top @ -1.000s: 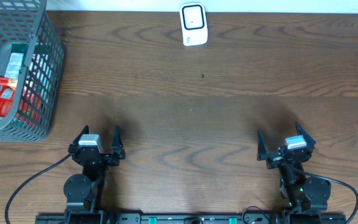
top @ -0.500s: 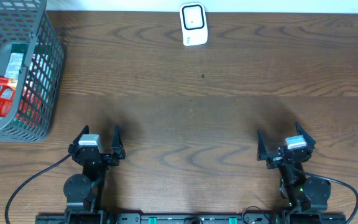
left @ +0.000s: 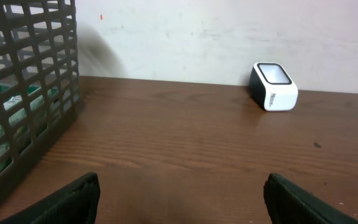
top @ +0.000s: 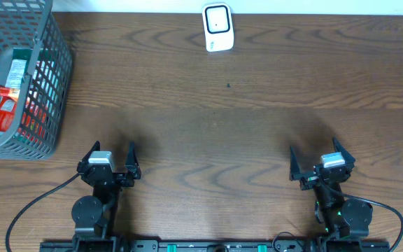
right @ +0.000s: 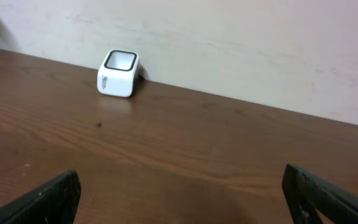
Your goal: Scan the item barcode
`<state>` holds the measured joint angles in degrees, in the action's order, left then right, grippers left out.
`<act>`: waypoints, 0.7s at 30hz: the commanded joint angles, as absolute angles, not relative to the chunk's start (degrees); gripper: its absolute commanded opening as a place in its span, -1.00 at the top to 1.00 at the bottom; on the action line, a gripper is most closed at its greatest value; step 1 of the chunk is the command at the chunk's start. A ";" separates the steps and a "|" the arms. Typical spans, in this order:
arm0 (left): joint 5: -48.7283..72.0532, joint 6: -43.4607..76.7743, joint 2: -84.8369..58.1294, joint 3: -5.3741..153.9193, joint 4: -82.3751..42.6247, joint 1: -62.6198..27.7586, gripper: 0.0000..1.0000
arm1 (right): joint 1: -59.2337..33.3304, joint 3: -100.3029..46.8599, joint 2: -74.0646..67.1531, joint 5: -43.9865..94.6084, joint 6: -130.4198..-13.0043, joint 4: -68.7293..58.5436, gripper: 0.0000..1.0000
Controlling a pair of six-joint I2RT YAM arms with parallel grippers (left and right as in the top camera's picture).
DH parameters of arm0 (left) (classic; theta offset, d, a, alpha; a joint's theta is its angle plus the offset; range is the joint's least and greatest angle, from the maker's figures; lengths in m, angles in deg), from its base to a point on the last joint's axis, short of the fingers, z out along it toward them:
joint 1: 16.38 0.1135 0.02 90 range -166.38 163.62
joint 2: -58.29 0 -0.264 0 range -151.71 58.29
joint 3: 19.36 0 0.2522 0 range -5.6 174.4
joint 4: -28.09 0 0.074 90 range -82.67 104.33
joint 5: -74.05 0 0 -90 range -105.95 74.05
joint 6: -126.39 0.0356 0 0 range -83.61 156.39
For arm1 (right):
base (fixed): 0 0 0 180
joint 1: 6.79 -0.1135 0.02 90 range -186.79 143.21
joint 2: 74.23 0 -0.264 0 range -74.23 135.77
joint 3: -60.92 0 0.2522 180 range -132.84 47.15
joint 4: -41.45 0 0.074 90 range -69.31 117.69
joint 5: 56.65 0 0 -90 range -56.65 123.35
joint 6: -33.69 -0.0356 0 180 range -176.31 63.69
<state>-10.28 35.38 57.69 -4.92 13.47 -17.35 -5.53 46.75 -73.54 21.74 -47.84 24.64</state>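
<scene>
Inside basket (top: 53, 77), item (top: 2, 108) sits far from left pincer (top: 112, 150).

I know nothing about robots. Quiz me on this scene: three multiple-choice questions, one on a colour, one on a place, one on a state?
1. The basket's colour? A yellow B grey C blue
2. Where is the white scanner? A at the table's far edge B in the basket C in a gripper
3. The left gripper and right gripper are: A both shut B holding packets C both open, empty
Answers: B, its mesh is grey; A, it stands at the far edge; C, nothing sits between the spread fingers.
</scene>
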 commanded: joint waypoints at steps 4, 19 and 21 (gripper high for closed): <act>-7.55 33.98 57.58 -5.02 11.11 -17.44 -0.70 | -5.33 46.86 -73.80 21.45 -47.04 24.45 -0.99; -4.36 28.12 48.75 20.92 -11.01 -17.44 -0.70 | -5.33 46.86 -73.78 21.45 -47.04 24.45 -0.98; -4.36 28.14 43.18 28.85 -16.02 -17.44 -0.70 | -5.33 46.86 -73.76 21.45 -47.04 24.45 -0.99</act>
